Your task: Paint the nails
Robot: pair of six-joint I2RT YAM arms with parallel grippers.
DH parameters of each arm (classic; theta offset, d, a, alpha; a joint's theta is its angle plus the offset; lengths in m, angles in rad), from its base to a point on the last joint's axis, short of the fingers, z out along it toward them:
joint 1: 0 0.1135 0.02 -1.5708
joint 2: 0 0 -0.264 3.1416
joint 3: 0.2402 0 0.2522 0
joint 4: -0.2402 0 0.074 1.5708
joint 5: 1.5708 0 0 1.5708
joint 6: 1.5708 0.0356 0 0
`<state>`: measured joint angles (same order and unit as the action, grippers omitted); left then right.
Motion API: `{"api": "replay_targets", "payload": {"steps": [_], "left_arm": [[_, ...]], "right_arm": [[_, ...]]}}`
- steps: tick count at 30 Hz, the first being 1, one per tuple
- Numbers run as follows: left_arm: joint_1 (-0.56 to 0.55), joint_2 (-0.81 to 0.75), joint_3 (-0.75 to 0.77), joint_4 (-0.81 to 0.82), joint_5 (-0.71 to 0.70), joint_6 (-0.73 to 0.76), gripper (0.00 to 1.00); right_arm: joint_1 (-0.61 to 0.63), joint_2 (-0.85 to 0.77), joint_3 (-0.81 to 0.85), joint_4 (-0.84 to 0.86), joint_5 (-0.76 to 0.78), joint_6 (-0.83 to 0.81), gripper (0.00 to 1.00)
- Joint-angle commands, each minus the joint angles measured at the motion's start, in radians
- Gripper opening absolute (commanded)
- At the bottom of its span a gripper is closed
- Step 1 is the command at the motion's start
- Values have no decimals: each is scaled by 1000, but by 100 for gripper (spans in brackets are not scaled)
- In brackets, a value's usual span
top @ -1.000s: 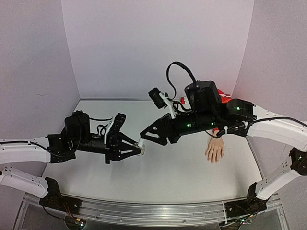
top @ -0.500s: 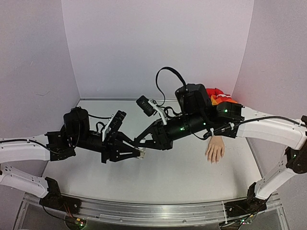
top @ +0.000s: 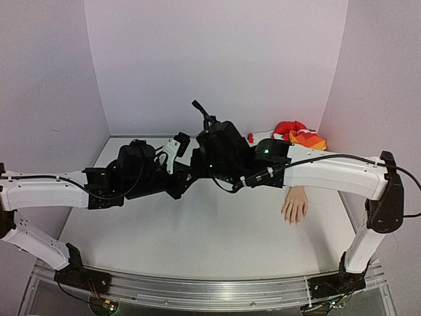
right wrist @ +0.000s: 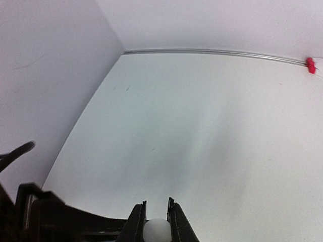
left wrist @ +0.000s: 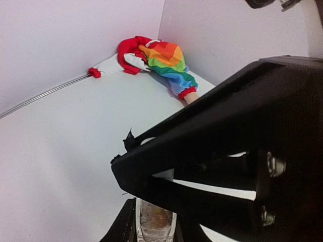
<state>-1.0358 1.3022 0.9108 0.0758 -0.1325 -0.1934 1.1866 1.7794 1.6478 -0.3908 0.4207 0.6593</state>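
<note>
Nails (top: 293, 218) indistinct; left end effector (left wrist: 154, 218) grips bottle (left wrist: 155, 228), right end effector (right wrist: 156, 216) seemingly clamps white cap (right wrist: 156, 232).

Nothing here can be read: no writing, label, brand or number shows in any view.
</note>
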Motion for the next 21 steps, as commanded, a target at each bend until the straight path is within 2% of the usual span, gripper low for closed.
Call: {"api": "replay_targets", "payload": {"steps": [1,5,7,10,15,21], "left_arm": [[52,-22,-22,55,-191,50,0],[51,-101,-136,183,78,126,0],[51,-140,-181,210,188,140,0],[51,-175,-221,219,299,149,0],[51,-207,-244,216,401,162,0],[51,-224,-236,208,474,191,0]], "right_arm": [[70,-32,18,-158,36,-24,5],[47,-85,-9,-126,-205,-193,49],[25,-131,-52,-117,-299,-218,57],[-28,-188,-98,-115,-473,-220,58],[-68,-222,-116,-114,-636,-235,54],[-74,-188,-97,-115,-707,-248,50]]}}
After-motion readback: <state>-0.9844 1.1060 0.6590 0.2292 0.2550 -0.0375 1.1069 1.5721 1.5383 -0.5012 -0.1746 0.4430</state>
